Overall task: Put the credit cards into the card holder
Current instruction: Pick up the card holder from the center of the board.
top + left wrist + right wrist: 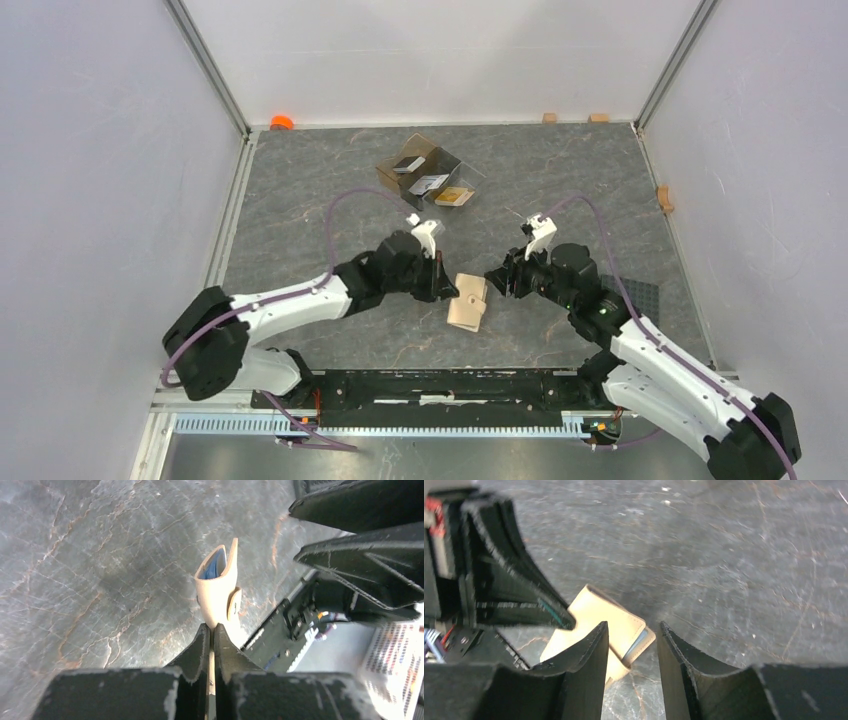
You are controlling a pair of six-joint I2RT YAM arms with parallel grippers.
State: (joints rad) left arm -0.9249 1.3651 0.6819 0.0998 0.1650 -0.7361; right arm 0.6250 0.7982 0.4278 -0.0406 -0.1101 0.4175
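Observation:
The tan card holder (467,302) is held up over mid-table between both grippers, slightly agape with blue lining showing (217,580). My left gripper (450,291) is shut on its near edge (211,630), a tan strip pinched between the fingers. My right gripper (493,281) stands open (633,627); the card holder's corner (624,625) lies by its left finger, not gripped. The credit cards sit at the back in a clear brown divided box (390,176): a dark one (407,163), a silver one (430,183) and an orange one (455,197).
An orange object (282,122) sits at the back left corner. Small wooden blocks (549,117) line the back edge, and another (665,198) the right edge. A dark mesh mat (643,295) lies at the right. White walls enclose the table.

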